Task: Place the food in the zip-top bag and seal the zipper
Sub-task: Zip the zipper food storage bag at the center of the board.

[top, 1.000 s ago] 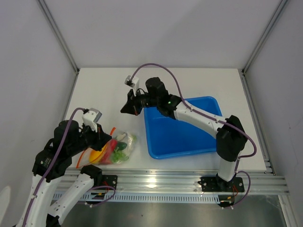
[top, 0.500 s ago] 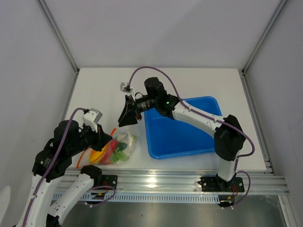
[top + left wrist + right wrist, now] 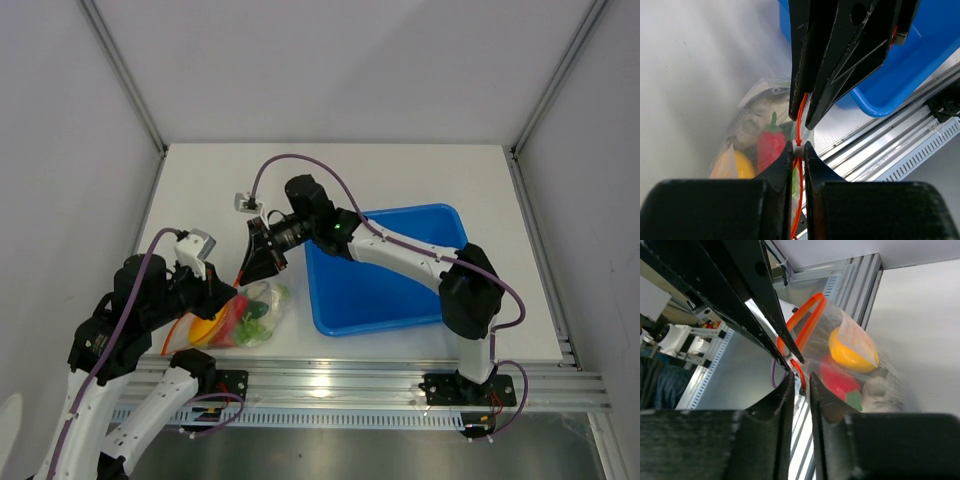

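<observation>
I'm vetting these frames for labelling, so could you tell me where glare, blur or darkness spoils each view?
Top external: even, soft light and sharp throughout, apart from glare on the aluminium rail. Left wrist: the left gripper is a dark, soft-edged silhouette, while the zip-top bag beyond it reads clearly. Right wrist: the right gripper is black and blurred up close; the yellow squash is crisp.

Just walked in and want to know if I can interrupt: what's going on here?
The toy food is inside the clear zip-top bag. The left tool pinches the orange zipper at the bag's mouth, and the right tool straddles the same strip close by; whether it clamps it isn't clear. Part of the mouth gapes open.
</observation>
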### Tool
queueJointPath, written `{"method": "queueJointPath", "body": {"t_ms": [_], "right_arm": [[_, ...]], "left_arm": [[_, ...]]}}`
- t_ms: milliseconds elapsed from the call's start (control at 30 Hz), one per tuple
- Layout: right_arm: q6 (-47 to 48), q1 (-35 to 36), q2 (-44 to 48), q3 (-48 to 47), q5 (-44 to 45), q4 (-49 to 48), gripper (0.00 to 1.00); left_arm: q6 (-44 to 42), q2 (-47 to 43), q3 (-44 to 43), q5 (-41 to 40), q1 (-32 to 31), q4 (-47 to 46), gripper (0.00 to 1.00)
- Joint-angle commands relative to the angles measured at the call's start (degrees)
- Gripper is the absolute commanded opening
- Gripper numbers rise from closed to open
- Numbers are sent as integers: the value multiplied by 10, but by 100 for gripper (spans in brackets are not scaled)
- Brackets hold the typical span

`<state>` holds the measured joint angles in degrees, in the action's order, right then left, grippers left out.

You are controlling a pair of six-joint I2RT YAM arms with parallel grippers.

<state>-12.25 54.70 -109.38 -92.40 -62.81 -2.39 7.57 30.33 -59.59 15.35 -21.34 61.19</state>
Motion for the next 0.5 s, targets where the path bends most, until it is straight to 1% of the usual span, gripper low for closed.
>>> {"method": "queueJointPath", "body": {"t_ms": [0, 67, 467], "right_arm": [[-8, 3, -4, -30, -7, -16, 19], [-11, 4, -7, -30, -8, -20, 16], [-17, 8, -14, -42, -13, -22, 16]], "left_arm": [[11, 3, -23, 19, -1, -22, 1], [10, 3, -21, 17, -1, -22, 0], [10, 2, -19, 19, -1, -22, 0]]}}
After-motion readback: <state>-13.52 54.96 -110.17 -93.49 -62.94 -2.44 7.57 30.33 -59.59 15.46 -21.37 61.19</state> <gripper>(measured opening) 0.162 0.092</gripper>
